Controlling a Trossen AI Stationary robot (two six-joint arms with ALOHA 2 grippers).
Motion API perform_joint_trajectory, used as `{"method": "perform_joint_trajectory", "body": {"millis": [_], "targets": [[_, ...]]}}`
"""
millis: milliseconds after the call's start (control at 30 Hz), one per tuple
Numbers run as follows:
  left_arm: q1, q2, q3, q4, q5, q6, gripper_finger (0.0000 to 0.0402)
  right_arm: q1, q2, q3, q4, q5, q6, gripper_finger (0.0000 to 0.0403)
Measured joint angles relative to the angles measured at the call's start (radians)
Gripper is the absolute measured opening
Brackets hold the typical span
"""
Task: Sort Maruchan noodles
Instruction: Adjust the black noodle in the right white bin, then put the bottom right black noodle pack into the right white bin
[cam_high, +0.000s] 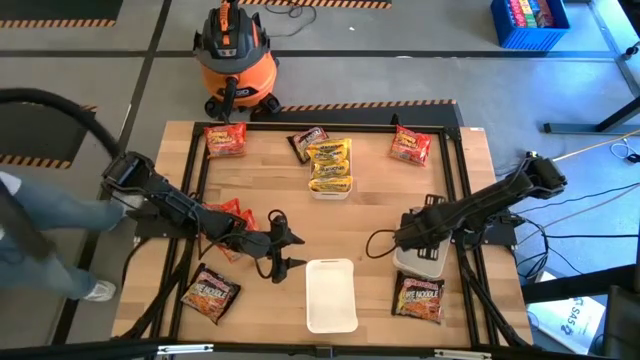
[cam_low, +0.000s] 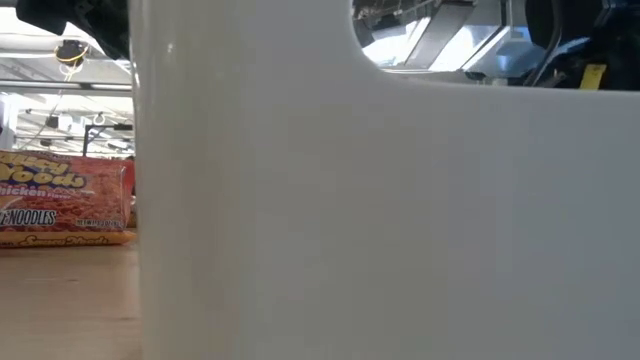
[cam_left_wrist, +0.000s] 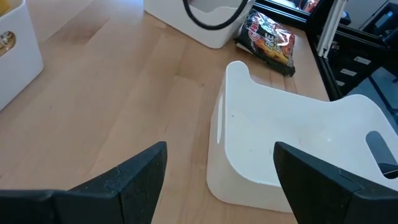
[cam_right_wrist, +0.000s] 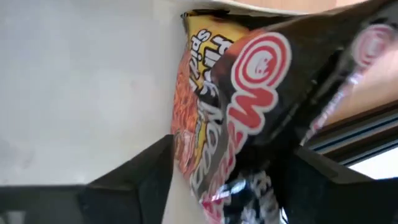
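Right claw (cam_right_wrist: 224, 180) spread around dark crinkly Maruchan noodle packet (cam_right_wrist: 249, 106) over white rectangular tray (cam_high: 420, 262); grip uncertain. Left claw (cam_left_wrist: 221, 171) released above wooden surface (cam_left_wrist: 112, 93).

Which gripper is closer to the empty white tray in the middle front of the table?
Left. The left gripper sits open just beside the empty tray, facing it. The right gripper is farther off, over another white tray, with a dark noodle packet between its fingers.

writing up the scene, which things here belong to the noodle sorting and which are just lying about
Job:
noodle packets
yellow packets in top tray
empty tray
right tray
dark packet between right gripper fingers
left gripper, open

Lying about:
orange shop vacuum
blue crate
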Motion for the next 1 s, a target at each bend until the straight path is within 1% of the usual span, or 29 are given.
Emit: {"method": "perform_joint_trajectory", "body": {"millis": [100,233,333,433,500,633,767,900,1000], "targets": [[0.0,0.0,0.0,0.0,0.0,0.0,0.0288,0.0,0.0,0.045,-0.061,0.0,0.003,0.0247],[0.0,0.0,0.0,0.0,0.001,0.0,0.0288,0.0,0.0,0.134,-0.152,-0.003,0.029,0.025],[0.0,0.0,0.0,0.0,0.001,0.0,0.0288,0.001,0.0,0.216,-0.183,-0.032,0.056,0.025],[0.0,0.0,0.0,0.01,0.002,-0.005,0.0288,0.015,-0.001,0.295,-0.168,-0.078,0.115,0.025],[-0.003,0.0,0.0,0.024,0.002,-0.018,0.0288,0.065,-0.002,0.331,-0.111,-0.088,0.166,0.025],[-0.023,0.0,0.0,0.056,0.002,-0.025,0.0288,0.22,-0.002,0.336,0.137,-0.116,0.24,0.0247],[-0.055,0.0,0.0,0.108,0.002,-0.026,0.0288,0.359,0.015,0.317,0.333,-0.087,0.353,0.0233],[-0.081,0.0,0.0,0.151,-0.014,-0.031,0.0288,0.483,0.059,0.305,0.38,-0.046,0.485,0.0214],[-0.095,0.0,0.001,0.179,-0.027,-0.048,0.0288,0.553,0.108,0.295,0.375,-0.053,0.574,0.0197]]}}
